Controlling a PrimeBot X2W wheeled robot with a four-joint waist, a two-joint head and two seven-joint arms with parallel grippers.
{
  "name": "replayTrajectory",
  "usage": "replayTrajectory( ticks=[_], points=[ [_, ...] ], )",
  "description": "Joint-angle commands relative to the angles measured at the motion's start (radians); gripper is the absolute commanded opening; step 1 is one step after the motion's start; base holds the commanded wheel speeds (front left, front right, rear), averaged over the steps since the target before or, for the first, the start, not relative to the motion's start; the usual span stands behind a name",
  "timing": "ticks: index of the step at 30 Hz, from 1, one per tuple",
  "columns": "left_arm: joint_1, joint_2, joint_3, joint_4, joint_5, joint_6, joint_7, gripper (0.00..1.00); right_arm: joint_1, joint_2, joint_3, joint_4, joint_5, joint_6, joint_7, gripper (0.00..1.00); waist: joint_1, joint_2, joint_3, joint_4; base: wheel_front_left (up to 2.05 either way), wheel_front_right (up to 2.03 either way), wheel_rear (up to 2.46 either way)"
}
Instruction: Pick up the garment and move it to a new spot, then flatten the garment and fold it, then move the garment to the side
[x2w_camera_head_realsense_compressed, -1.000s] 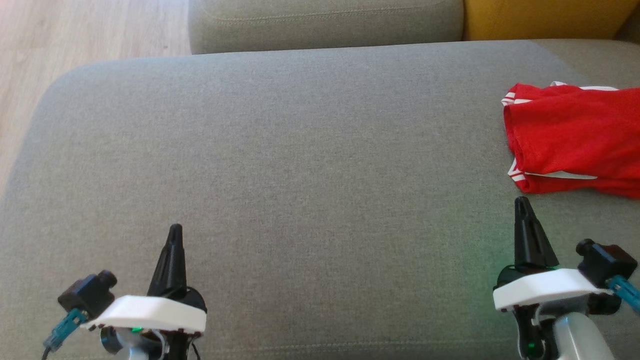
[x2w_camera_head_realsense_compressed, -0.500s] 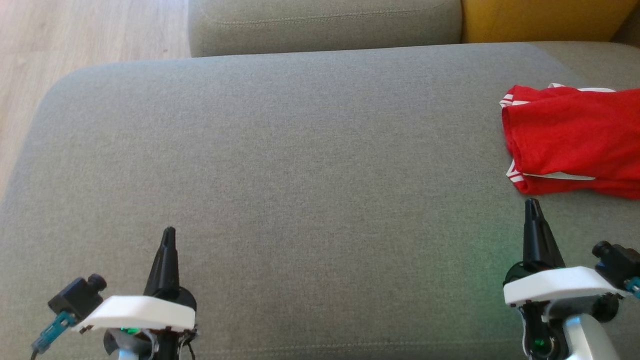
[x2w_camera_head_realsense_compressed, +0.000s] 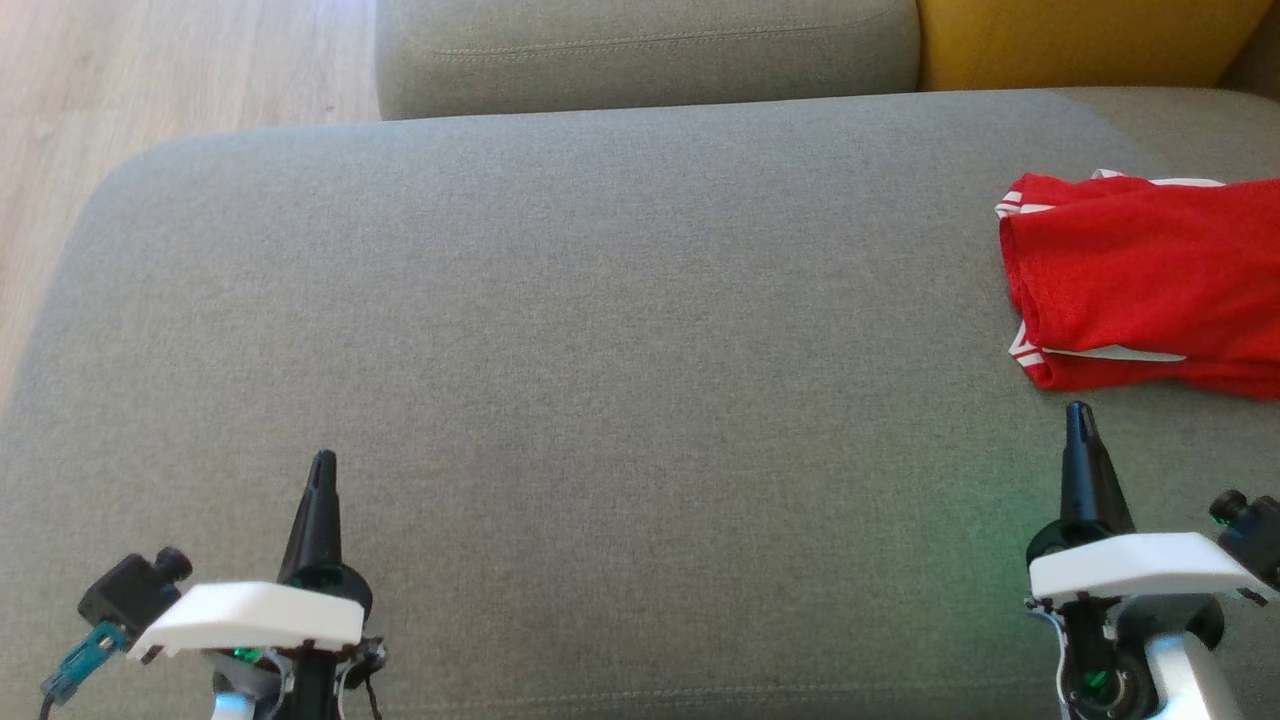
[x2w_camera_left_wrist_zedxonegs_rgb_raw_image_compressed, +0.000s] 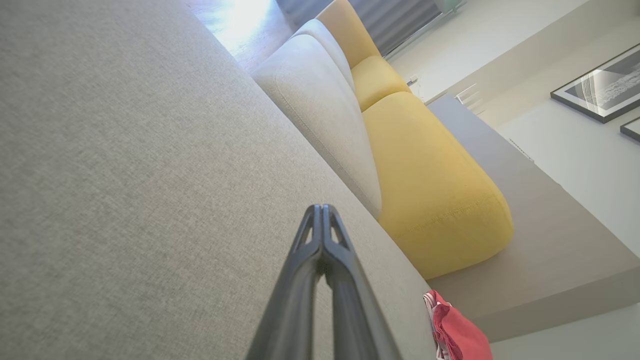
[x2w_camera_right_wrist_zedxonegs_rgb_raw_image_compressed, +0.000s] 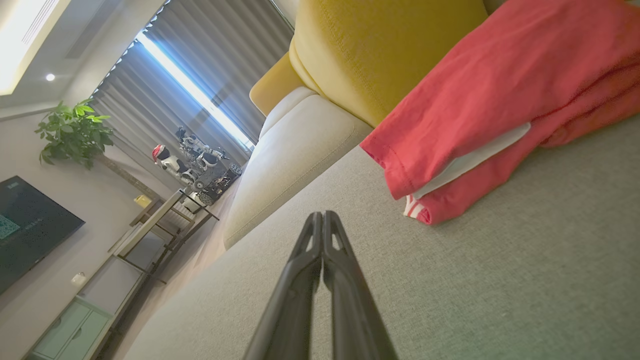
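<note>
The garment (x2w_camera_head_realsense_compressed: 1140, 280), red with white trim, is lying doubled over itself at the far right of the grey seat cushion (x2w_camera_head_realsense_compressed: 600, 330). The head view's right edge chops it off, so no telling how far it runs that way. The right wrist view gets it up close, with a white strip peeking out between the red layers and a striped cuff at the low corner, while the left wrist view catches a small red corner at its bottom edge. The right gripper (x2w_camera_head_realsense_compressed: 1077, 412) sits just short of the garment's near edge, not touching, fingers pressed together on nothing. The left gripper (x2w_camera_head_realsense_compressed: 323, 460) is well apart on the other side, clamped on nothing too. Behind are a grey back cushion (x2w_camera_head_realsense_compressed: 640, 50) and a yellow cushion (x2w_camera_head_realsense_compressed: 1070, 40), with wood floor (x2w_camera_head_realsense_compressed: 180, 70) off to the left. The right wrist view throws in curtains (x2w_camera_right_wrist_zedxonegs_rgb_raw_image_compressed: 210, 75), a plant (x2w_camera_right_wrist_zedxonegs_rgb_raw_image_compressed: 72, 132) and a dark TV (x2w_camera_right_wrist_zedxonegs_rgb_raw_image_compressed: 30, 225); the left wrist one has a framed picture (x2w_camera_left_wrist_zedxonegs_rgb_raw_image_compressed: 600, 85).
</note>
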Motion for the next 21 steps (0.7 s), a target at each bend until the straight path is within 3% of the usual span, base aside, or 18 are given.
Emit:
replayTrajectory(
  ticks=[1,21],
  points=[
    [-0.051,0.015,0.022,-0.028,-0.02,-0.009,0.006,0.0,-0.045,-0.015,0.001,-0.031,0.028,0.0,0.007,0.0,0.0,0.0,0.0,0.0,0.0,0.0,0.0],
    [-0.071,0.017,0.064,-0.005,-0.212,-0.024,0.066,0.0,-0.048,-0.016,-0.02,-0.03,0.293,-0.001,0.067,0.0,0.0,0.0,-0.011,-0.004,0.0,0.0,0.0]
  ],
)
